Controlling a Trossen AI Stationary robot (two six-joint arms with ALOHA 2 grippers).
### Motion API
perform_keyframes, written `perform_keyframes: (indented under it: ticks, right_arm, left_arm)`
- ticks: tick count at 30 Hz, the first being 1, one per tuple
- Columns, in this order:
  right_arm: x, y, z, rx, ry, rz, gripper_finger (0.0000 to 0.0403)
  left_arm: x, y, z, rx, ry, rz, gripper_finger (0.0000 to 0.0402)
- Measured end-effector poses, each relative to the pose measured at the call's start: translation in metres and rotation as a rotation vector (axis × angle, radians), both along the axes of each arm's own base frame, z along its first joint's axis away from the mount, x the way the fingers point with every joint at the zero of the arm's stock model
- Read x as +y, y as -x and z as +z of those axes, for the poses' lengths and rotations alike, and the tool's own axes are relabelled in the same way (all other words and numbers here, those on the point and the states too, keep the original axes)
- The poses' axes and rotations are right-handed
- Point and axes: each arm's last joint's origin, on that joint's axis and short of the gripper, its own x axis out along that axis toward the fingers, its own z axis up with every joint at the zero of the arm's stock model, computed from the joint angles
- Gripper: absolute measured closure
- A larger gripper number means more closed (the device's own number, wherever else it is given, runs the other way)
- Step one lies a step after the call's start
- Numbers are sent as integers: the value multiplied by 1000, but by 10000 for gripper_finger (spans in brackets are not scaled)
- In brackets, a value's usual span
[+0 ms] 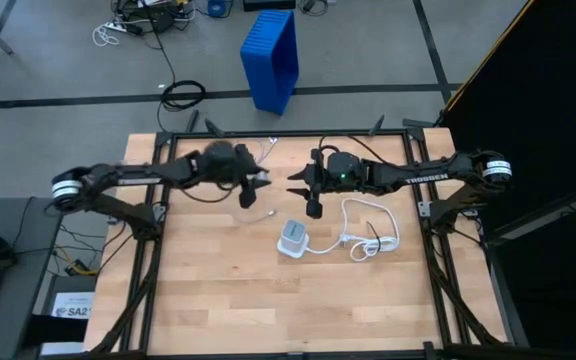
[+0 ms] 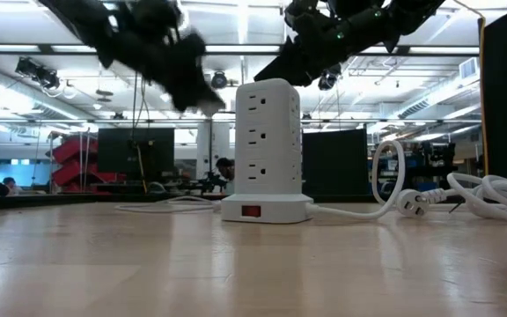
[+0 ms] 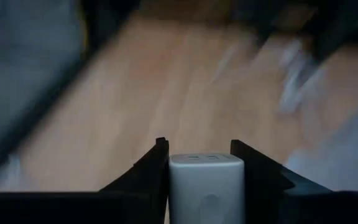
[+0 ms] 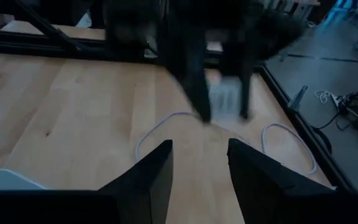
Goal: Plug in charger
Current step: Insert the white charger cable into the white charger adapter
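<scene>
Left gripper (image 3: 199, 163): clenched on the charger (image 3: 206, 186), held above the counter (image 1: 218, 290) at about 10 o'clock from the power tower.
Thin cable (image 4: 166, 127): lies on the counter below the two grippers.
Power tower (image 1: 293, 239): upright mid-counter, its white cord (image 1: 368, 228) looped off at 3 o'clock.
Right gripper (image 4: 199, 163): fingers apart, nothing between them, hovering at 12 o'clock from the tower.
Risk: the charger could twist in the grip and meet the sockets askew; a hard push might tip the tower, since nothing steadies it.
</scene>
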Motion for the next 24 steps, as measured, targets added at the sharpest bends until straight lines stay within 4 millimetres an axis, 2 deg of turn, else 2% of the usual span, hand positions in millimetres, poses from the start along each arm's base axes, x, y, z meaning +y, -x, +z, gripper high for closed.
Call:
perform_keyframes:
  ticks: [4,8,11,14,20,24]
  right_arm:
    - [3,1,-1,-148,-10,91,268]
    - [5,4,3,-313,-15,147,249]
    - [7,6,3,-345,-12,147,226]
    - [8,6,4,-364,-4,137,198]
    - [8,6,4,-366,4,112,147]
    - [8,6,5,-370,6,108,132]
  left_arm:
    - [-8,5,25,-235,-66,-161,277]
    - [-12,-2,30,-341,-102,-248,277]
    - [-16,-10,32,-426,-136,-284,277]
    - [-19,-20,27,-483,-157,-308,277]
    - [-19,-43,10,-483,-141,-328,277]
    - [-18,-58,3,-484,-128,-342,277]
